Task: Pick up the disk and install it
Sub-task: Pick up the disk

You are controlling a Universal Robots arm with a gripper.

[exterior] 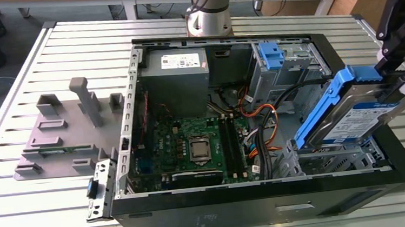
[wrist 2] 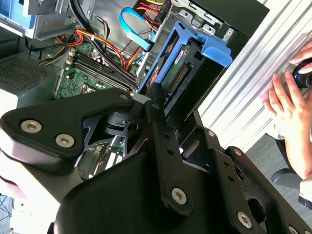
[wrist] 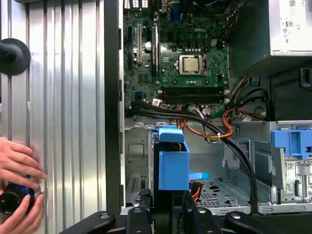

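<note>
Blue-framed silver hard drive (exterior: 358, 117), gripped tilted in the black claw (exterior: 401, 82), needs squaring with the grey metal bay (exterior: 322, 162) just below.

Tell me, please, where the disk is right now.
At the exterior view's right, the gripper holds the disk tilted over the drive cage of the open computer case.

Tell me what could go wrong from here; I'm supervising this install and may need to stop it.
The disk sits tilted in the gripper over the drive cage; going in skewed, its carrier might jam on the cage rim. The cables beside the cage could get pinched. A person's hand rests near the case and could be struck.
</note>
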